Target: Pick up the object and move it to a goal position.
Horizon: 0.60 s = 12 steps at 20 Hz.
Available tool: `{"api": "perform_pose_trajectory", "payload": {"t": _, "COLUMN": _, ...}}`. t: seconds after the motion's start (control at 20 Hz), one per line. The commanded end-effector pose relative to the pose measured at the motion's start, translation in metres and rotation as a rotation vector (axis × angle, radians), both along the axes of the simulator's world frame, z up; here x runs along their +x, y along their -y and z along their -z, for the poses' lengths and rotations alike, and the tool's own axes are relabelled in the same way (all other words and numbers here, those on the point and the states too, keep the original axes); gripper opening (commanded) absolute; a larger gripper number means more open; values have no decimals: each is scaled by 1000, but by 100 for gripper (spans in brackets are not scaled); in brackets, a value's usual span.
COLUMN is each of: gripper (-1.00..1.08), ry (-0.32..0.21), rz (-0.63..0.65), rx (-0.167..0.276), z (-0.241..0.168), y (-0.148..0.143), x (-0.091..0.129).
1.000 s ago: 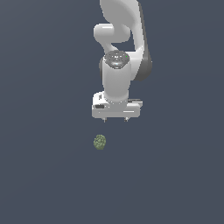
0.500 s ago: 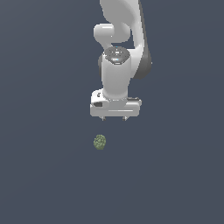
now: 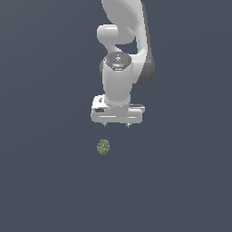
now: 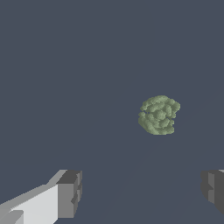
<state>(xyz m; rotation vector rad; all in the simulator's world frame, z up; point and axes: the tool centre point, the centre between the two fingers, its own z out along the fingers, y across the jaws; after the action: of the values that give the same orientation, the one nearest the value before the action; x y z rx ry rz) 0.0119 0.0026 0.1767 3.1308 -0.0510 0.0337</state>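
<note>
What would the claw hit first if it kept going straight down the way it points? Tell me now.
Probably the bare grey floor, not the green lump. In the wrist view the lump sits ahead of the open claw, off the line between its fingers, though depth is hard to judge.

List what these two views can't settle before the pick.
- Goal position: no marker shows in either view.
- Height of the gripper above the object: the exterior view gives no depth cue; shadows are absent.
- Fingertips: mostly hidden under the hand in the exterior view; in the wrist view one finger shows, the other is cut off by the frame edge.
- Underside of the object: hidden in both views.
</note>
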Motion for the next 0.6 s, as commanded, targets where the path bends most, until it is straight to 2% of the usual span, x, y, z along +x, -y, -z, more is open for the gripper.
{"api": "perform_pose_trajectory", "payload": {"t": 0.0, "gripper": 100, "ry": -3, "rz": 26, "rx": 2, "z": 7, "y": 6, "x": 5}}
{"api": "perform_pose_trajectory", "payload": {"t": 0.55, "gripper": 100, "ry": -16, "rz": 207, "rx": 13, "z": 61, "y": 49, "x": 34}}
